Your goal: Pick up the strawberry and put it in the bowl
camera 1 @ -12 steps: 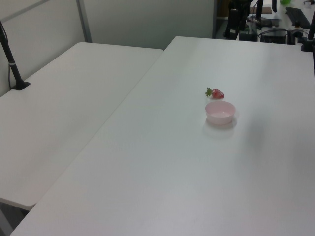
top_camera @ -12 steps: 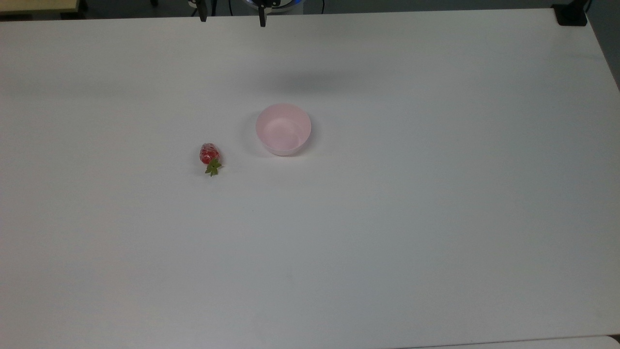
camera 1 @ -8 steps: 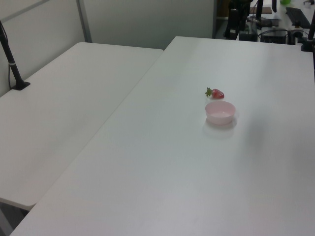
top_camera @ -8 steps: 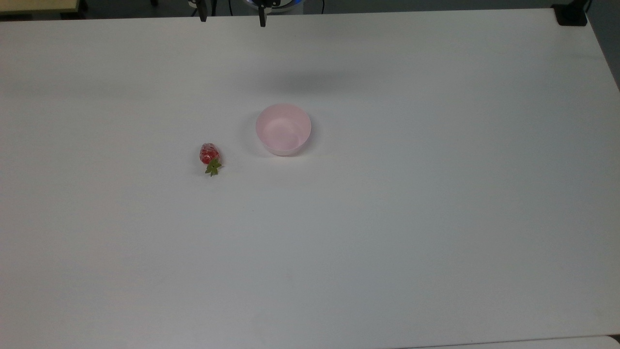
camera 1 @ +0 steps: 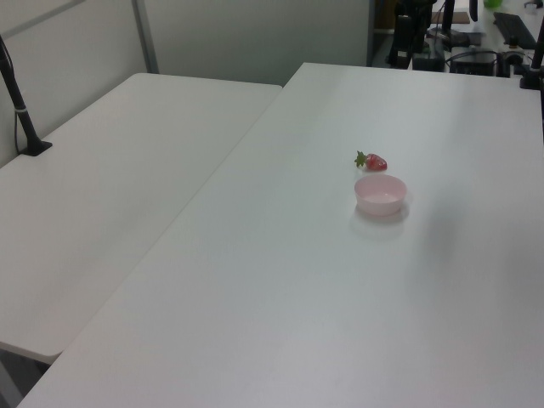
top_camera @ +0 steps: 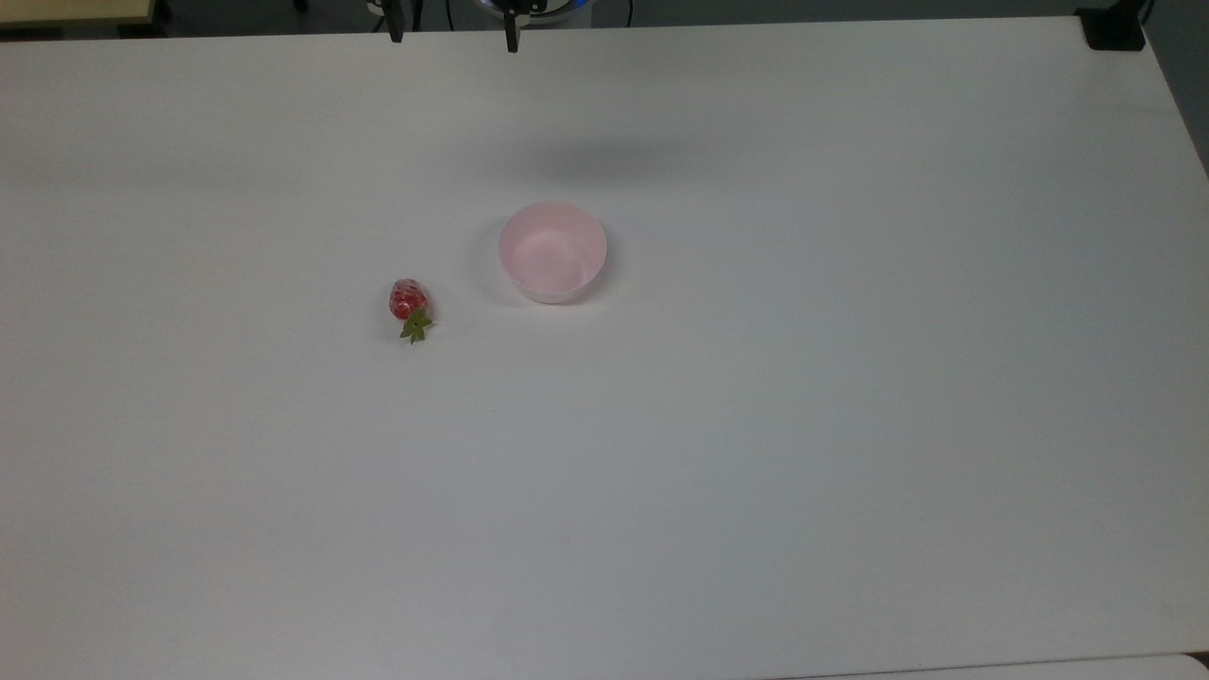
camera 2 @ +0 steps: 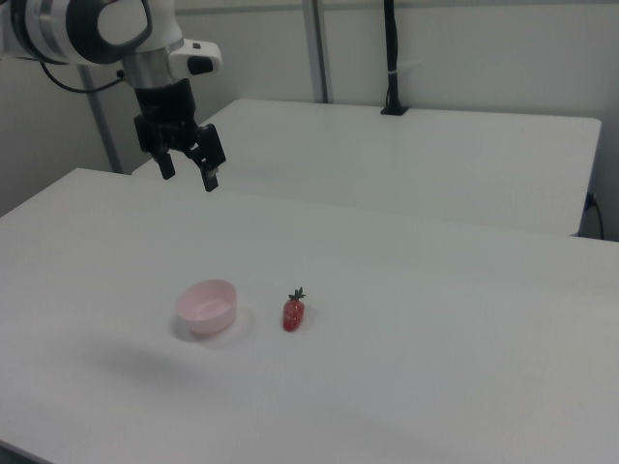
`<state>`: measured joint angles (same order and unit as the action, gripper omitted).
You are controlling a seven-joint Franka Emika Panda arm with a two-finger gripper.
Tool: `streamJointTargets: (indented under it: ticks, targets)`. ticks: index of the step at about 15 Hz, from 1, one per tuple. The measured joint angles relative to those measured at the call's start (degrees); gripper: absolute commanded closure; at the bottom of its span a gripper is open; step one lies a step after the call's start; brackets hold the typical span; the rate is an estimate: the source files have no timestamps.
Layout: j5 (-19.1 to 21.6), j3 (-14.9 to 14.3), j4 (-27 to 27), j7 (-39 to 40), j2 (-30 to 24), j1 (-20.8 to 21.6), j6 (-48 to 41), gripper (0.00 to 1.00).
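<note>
Jaws spread wide, gripper (camera 2: 188,176) hangs high above bowl (camera 2: 207,307); strawberry (camera 2: 293,312), at the bowl's three o'clock in the right view, looks light, glossy and slippery, best pinched across its red middle.

Bowl (top_camera: 553,251) and strawberry (top_camera: 409,308) both sit on the desk (top_camera: 756,425), close together, not touching. Top view: strawberry left of the bowl and slightly nearer, cap end pointing near. Right view: strawberry (camera 2: 293,311) just right of the bowl (camera 2: 207,307). Left view: strawberry (camera 1: 372,161) just behind the bowl (camera 1: 380,194). Gripper (camera 2: 189,175) hangs well above the desk, up and left of the bowl in the right view.
</note>
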<state>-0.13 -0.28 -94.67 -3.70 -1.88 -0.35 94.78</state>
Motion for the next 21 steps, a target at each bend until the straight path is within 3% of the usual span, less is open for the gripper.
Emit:
streamJointTargets:
  ticks: [4,8,14,21]
  targets:
    - [0.0,0.0,0.0,1.8,0.0,0.0,0.0,0.00]
    - [-0.4,-1.0,-0.1,11.6,0.2,-0.7,0.0,0.00]
    - [-5.9,-1.4,-0.8,25.1,4.4,-1.8,0.1,0.00]
    - [-7.2,-1.5,-6.6,25.8,13.7,-5.1,15.3,0.00]
